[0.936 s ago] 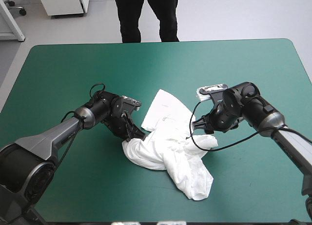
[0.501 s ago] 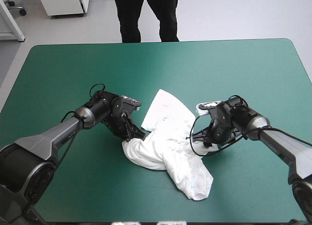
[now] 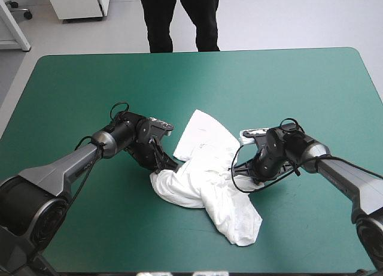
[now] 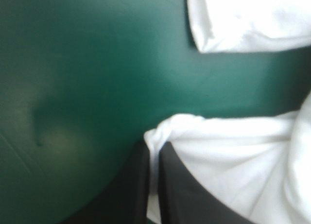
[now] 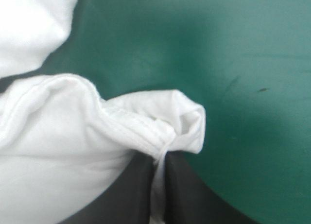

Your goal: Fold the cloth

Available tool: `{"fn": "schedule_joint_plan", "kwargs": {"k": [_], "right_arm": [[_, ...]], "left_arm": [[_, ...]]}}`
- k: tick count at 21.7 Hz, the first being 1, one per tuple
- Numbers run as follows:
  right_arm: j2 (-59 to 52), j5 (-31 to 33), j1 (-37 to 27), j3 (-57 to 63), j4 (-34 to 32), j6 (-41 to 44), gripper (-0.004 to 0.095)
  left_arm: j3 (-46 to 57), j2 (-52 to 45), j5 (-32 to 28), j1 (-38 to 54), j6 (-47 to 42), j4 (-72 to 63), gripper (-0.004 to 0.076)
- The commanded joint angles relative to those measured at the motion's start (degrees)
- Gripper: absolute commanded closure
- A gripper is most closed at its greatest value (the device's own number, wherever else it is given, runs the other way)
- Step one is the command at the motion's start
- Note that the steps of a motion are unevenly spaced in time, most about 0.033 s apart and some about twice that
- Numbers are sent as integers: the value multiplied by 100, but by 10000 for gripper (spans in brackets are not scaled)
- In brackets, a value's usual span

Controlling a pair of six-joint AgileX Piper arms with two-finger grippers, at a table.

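- The T-shirt (image 3: pixel 206 183) is being kept as a crumpled heap on the teal-green counter (image 3: pixel 287 78), somewhat toward the near edge, between the two arms.
- A fold at its left edge is being pinched by the left hand (image 4: pixel 154 153), which is closed almost fully on the fabric, just as earlier.
- The right hand (image 5: pixel 159 161), raised beside the heap earlier, has been brought down and is now being clamped on a hemmed fold at the right edge.
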Motion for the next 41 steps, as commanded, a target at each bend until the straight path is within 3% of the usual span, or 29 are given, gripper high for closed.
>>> {"fn": "schedule_joint_plan", "kwargs": {"k": [1, 6, 16, 23, 29, 35, 38, 41], "right_arm": [[-52, -19, 26, -69, 281, -66, 925], [-746, 642, 26, -1056, -632, 211, 925], [-1829, 1521, 16, -3643, -1706, 253, 925], [-1936, 1616, 16, -5614, -2000, -139, 925], [-1936, 2148, 16, -6557, -2277, -299, 925], [-2544, 2151, 16, -6061, -2245, -46, 925], [-3262, 2151, 16, -4487, -2091, 514, 925], [-3835, 2141, 16, -2789, -1844, 957, 925]], "left_arm": [[-87, -96, 29, -33, 141, -163, 733], [-702, -852, 144, -33, 81, 530, 733], [-2722, -2170, 341, -33, -575, 2673, 733], [-4771, -2444, 378, -33, -522, 2887, 733], [-5265, -2796, 775, -33, -393, 2887, 733], [-4703, -3724, 1353, -33, -367, 2925, 733], [-3866, -4128, 1874, -33, -409, 2568, 733], [-2442, -4327, 1831, -33, -694, 2077, 733]]}}
